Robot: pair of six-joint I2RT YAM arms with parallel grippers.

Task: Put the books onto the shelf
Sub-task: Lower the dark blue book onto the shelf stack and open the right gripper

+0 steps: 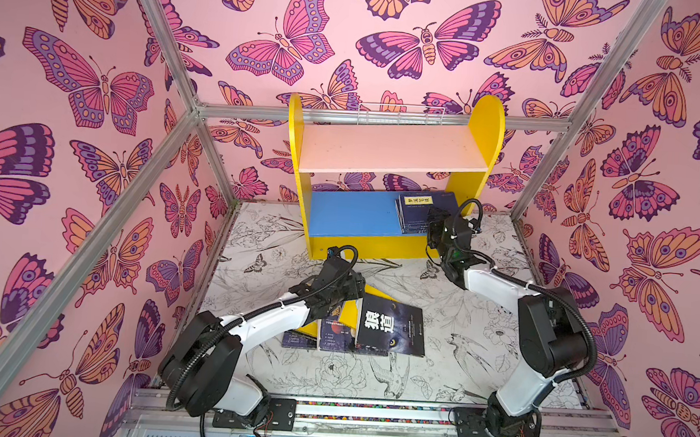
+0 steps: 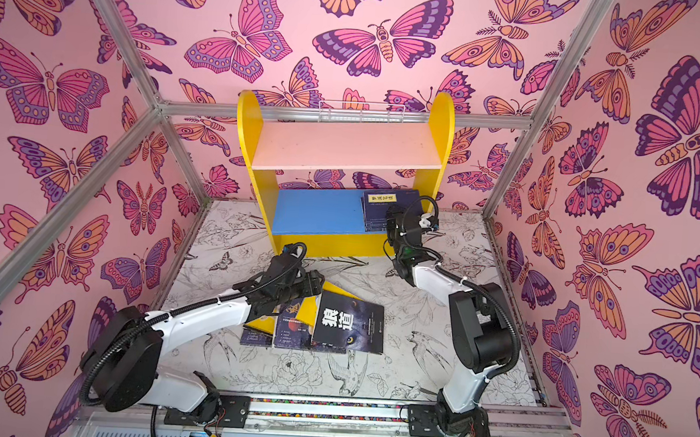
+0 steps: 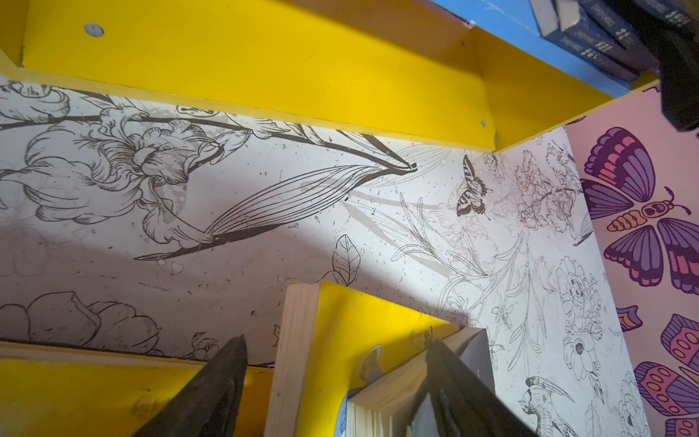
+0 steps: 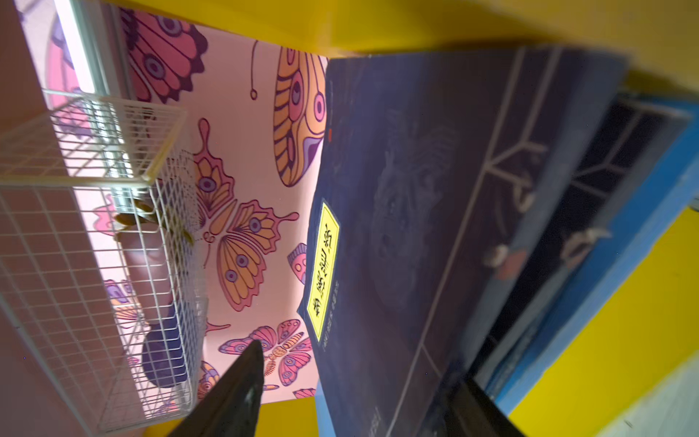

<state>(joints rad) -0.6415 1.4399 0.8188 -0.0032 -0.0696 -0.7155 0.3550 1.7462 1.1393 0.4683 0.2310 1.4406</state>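
The shelf [image 1: 487, 124] [image 2: 441, 121] stands at the back in both top views. A stack of navy books [image 1: 417, 213] [image 2: 382, 209] lies at the right end of its blue lower board [image 1: 348, 215]. My right gripper [image 1: 437, 220] [image 4: 359, 401] is at the stack's near edge, open, with the top navy book [image 4: 416, 208] blurred between its spread fingers. More books lie on the table: a black one with white characters [image 1: 391, 326] [image 2: 348, 323], a yellow one [image 1: 351, 311] [image 3: 363, 321] and dark ones. My left gripper [image 1: 356, 286] [image 3: 340, 378] is open, straddling the yellow book's corner.
The pale pink upper board [image 1: 390, 147] carries no books; a white wire rail [image 4: 94, 265] runs along its back. Butterfly-patterned walls and metal posts [image 1: 552, 148] close in the floral table [image 1: 459, 317]. The shelf's yellow base [image 3: 264, 75] is just beyond my left gripper.
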